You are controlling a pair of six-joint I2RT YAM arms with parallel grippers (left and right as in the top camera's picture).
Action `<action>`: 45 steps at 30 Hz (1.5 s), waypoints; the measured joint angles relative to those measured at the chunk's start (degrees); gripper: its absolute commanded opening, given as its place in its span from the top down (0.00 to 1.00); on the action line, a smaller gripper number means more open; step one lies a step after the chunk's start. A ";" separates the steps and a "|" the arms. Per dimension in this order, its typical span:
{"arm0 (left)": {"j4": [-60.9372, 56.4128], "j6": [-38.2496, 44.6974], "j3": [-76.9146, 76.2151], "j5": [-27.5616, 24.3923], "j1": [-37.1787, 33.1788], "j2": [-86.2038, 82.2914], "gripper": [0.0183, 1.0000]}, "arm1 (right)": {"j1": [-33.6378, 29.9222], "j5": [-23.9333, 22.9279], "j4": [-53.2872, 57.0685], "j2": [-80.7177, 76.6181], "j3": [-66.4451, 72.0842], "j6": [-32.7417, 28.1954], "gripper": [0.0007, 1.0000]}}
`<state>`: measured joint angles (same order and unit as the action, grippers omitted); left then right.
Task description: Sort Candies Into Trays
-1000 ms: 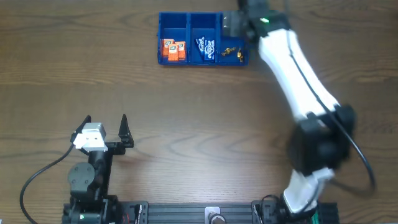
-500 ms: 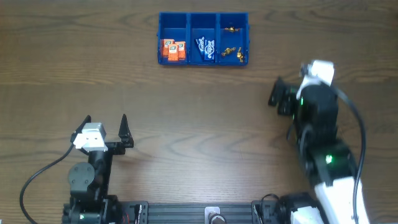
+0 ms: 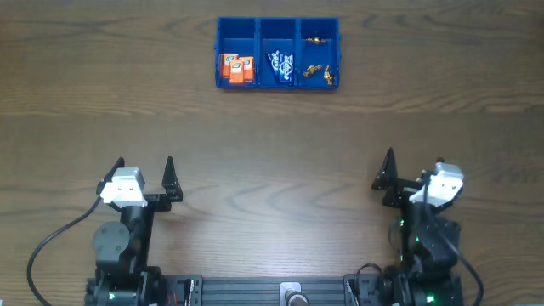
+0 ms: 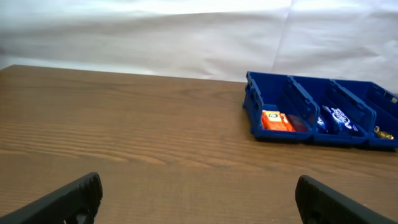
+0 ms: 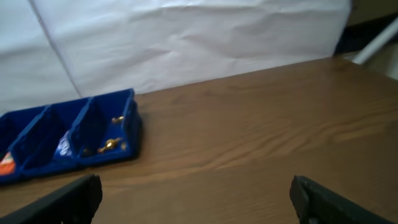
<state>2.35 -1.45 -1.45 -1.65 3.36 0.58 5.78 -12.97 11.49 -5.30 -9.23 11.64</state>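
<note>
The brown wood-grain table carries everything I'm working with. At its 12 o'clock edge sits the blue plastic three-compartment tray, its long axis running 9 to 3.

Both arms are parked near their bases at 6 o'clock. The left gripper stands with its fingers spread wide and nothing between them, and the right gripper is likewise released and empty. From the left gripper the tray lies toward 1 o'clock; from the right it lies toward 11. I judge the two about equally near, so neither arm has the clear advantage.

Every candy I can see is already in the tray. The orange-wrapped candies are in the 9 o'clock compartment, the blue-wrapped candy is in the middle, and the small gold-wrapped candies are in the 3 o'clock one. By my reading the sorting is done, with no next pick in sight.

The wrappers carry print, but it is too small for me to read.
</note>
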 measured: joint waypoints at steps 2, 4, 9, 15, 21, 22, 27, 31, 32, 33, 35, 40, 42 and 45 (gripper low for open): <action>-0.02 0.00 0.00 0.02 0.00 0.00 0.00 | 0.09 1.18 -0.52 2.69 2.58 -1.51 0.00; -0.02 0.00 0.00 0.00 0.00 0.00 0.00 | 0.11 1.66 -2.32 4.11 4.68 -3.06 0.00; 0.00 0.00 0.00 0.00 0.00 0.00 0.00 | 0.13 3.43 -7.02 4.63 8.09 -7.19 0.00; 0.00 0.00 0.00 0.00 0.00 0.00 0.00 | 0.20 5.66 -7.50 4.63 8.39 -10.40 0.00; -0.02 0.00 0.00 0.00 0.00 0.00 0.00 | 0.20 8.37 -7.41 4.63 8.50 -11.43 0.00; -0.02 0.00 0.00 0.00 0.00 0.00 0.00 | 0.20 8.52 -7.39 4.63 8.52 -11.47 0.00; 0.00 0.00 0.00 0.00 0.00 0.00 0.00 | 0.20 9.07 -7.23 4.63 8.52 -11.52 0.00; -0.02 0.00 0.00 0.00 0.00 0.00 0.00 | 0.20 9.18 -7.23 4.63 8.55 -11.52 0.00; 0.00 0.00 0.00 0.02 0.00 0.00 0.00 | 0.20 9.18 -7.23 4.63 8.55 -11.52 0.00; 0.00 0.00 0.00 0.00 0.00 0.00 0.00 | 0.17 9.20 -7.23 4.63 8.55 -11.52 0.00; 0.00 0.00 0.00 0.00 0.00 0.00 0.00 | 0.20 9.20 -7.23 4.63 8.55 -11.52 0.00; 0.00 0.00 0.00 0.00 0.00 0.00 0.00 | 0.20 9.20 -7.23 4.63 8.55 -11.74 0.00; -0.02 0.00 0.00 0.00 0.00 0.00 0.00 | 0.20 9.20 -7.23 4.63 8.55 -11.80 0.00; -0.02 0.00 0.00 0.00 0.00 0.00 0.00 | 0.20 9.20 -7.23 4.63 8.55 -11.93 0.00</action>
<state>2.33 -1.45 -1.45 -1.65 3.36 0.58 5.98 -3.77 4.25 -0.67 -0.69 -0.30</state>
